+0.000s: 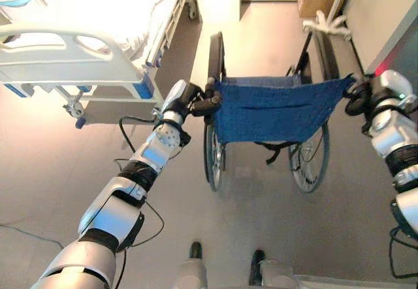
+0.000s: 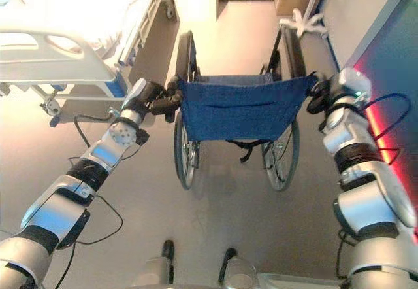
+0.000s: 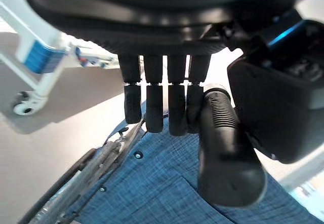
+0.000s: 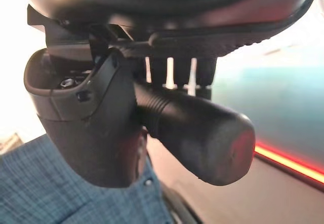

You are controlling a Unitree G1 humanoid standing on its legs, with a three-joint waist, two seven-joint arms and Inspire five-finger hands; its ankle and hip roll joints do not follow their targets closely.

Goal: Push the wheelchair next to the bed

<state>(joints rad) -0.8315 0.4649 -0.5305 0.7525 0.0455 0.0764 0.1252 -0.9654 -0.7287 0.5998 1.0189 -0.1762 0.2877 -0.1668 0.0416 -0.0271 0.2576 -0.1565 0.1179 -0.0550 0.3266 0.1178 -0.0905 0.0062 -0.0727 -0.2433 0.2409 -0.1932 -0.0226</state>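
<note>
Head pair downward — wrists close-up.

Wheelchair (image 1: 274,116) back blue (fine-checked, seemingly); bed (image 1: 85,53) frame white.

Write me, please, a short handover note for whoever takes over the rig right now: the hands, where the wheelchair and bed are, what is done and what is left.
Left hand: curled round the wheelchair's left push handle.
Right hand: curled round the right push handle.
Wheelchair: straight ahead on the floor, blue backrest facing the robot, front pointing away.
Bed: ahead on the left, its footboard end nearest; a strip of floor separates it from the wheelchair.
Done: both handles gripped.
Left: push forward and leftward until the wheelchair stands beside the bed. A white wheeled stand base sits ahead on the right.
</note>
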